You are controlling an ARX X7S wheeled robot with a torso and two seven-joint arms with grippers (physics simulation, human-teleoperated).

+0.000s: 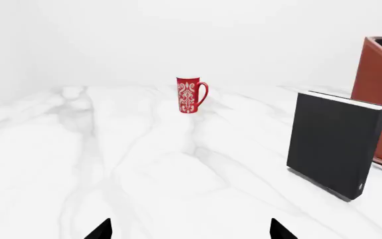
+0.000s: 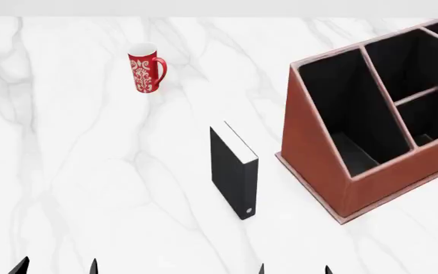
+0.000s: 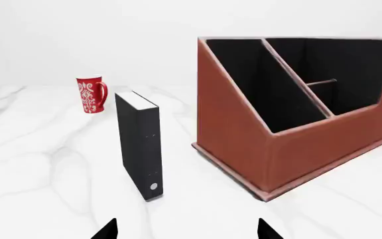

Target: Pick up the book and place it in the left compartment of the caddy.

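The black book (image 2: 232,171) stands upright on the marble table, spine with its silver mark toward me; it also shows in the left wrist view (image 1: 334,142) and the right wrist view (image 3: 140,144). The reddish-brown caddy (image 2: 318,160) stands just right of it, its large left compartment (image 2: 341,114) open and empty; the caddy shows in the right wrist view (image 3: 244,129) too. My left gripper (image 2: 57,267) and right gripper (image 2: 293,269) are open and empty at the near table edge, well short of the book. Only their fingertips show.
A red patterned mug (image 2: 146,69) stands far back left on the white marble table (image 2: 89,171), also seen in the left wrist view (image 1: 190,94) and the right wrist view (image 3: 91,94). The caddy's middle section has a crossbar (image 2: 418,95).
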